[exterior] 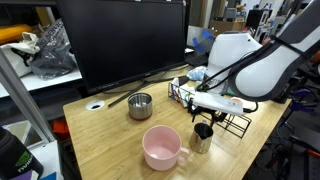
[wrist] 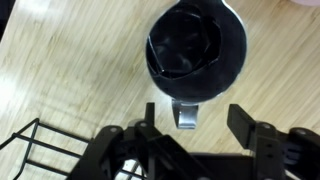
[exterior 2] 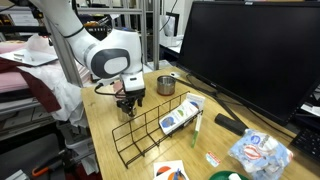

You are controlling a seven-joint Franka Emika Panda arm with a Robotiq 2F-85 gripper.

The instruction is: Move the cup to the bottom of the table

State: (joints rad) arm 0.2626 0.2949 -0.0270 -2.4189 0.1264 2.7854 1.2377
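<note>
From where I stand I count one cup [exterior: 203, 139], one pink mug [exterior: 161, 148], one steel pot [exterior: 140, 105], one black wire rack [exterior: 214, 104] and one big dark monitor [exterior: 128, 45], all on a single wood-grain table [exterior: 100, 140].

The cup stands upright on the wood, just beside the mug and in front of the rack. It is nearer the table's side edge under the arm than the pot is. The gripper [exterior: 203, 122] hangs just beside it.

In the wrist view the cup [wrist: 195, 48] shows its dark inside from above. The gripper [wrist: 198, 122] has its two fingers [wrist: 245, 118] spread wide, and nothing is held between them.

The widest bare wood lies to the left of the pot and the mug in one exterior view and runs out toward the front corner. The rack blocks the side behind the cup.

In an exterior view a white-and-blue packet [exterior 2: 176, 121] lies in the rack [exterior 2: 150, 135]. A clear bag [exterior 2: 262, 150] sits by the monitor [exterior 2: 255, 55]. The print on both is too small to read.
</note>
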